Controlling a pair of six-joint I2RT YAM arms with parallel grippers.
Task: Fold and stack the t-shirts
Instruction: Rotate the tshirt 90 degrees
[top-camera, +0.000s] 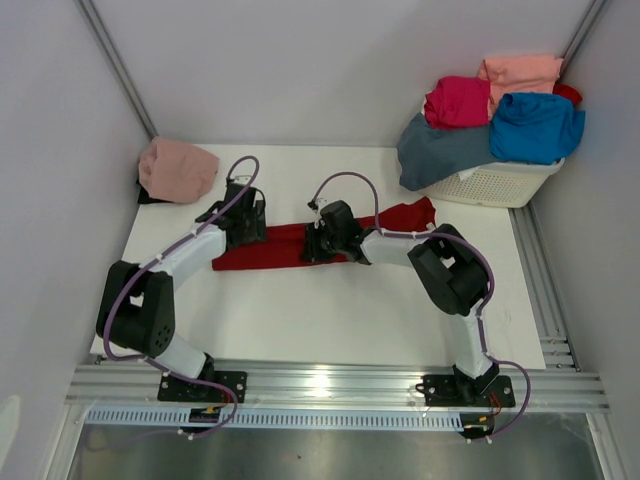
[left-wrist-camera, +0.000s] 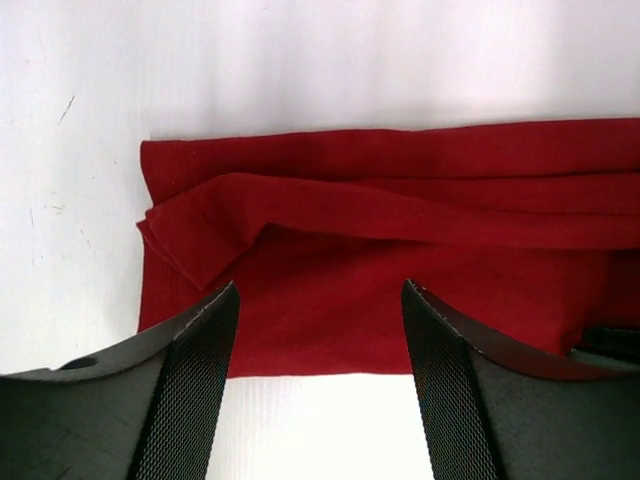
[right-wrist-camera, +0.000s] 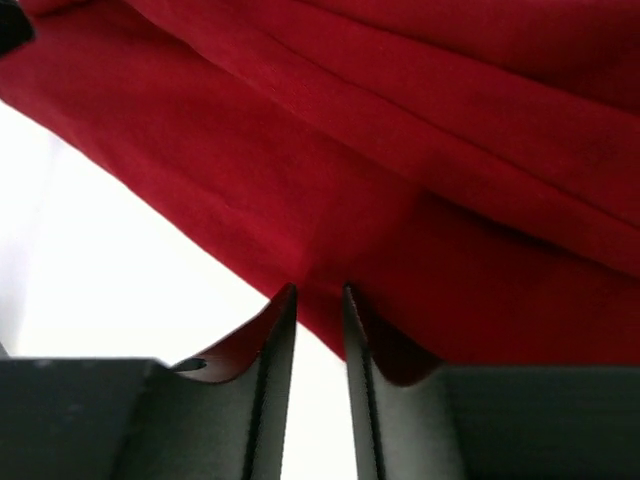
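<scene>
The dark red t-shirt (top-camera: 272, 250) lies as a long folded strip across the middle of the white table (top-camera: 330, 310). My left gripper (top-camera: 243, 228) hovers over its left end, open and empty. In the left wrist view the gripper (left-wrist-camera: 318, 290) has its jaws wide apart over the shirt's (left-wrist-camera: 400, 230) near edge. My right gripper (top-camera: 326, 240) is at the strip's middle. In the right wrist view the gripper (right-wrist-camera: 320, 292) has its jaws nearly together on the near edge of the shirt (right-wrist-camera: 400, 150).
A dusty pink t-shirt (top-camera: 177, 168) lies crumpled at the back left corner. A white lattice basket (top-camera: 495, 185) at the back right holds magenta (top-camera: 457, 100), salmon (top-camera: 520, 72), bright blue (top-camera: 535, 125) and slate grey-blue (top-camera: 445, 150) shirts. White walls enclose the table.
</scene>
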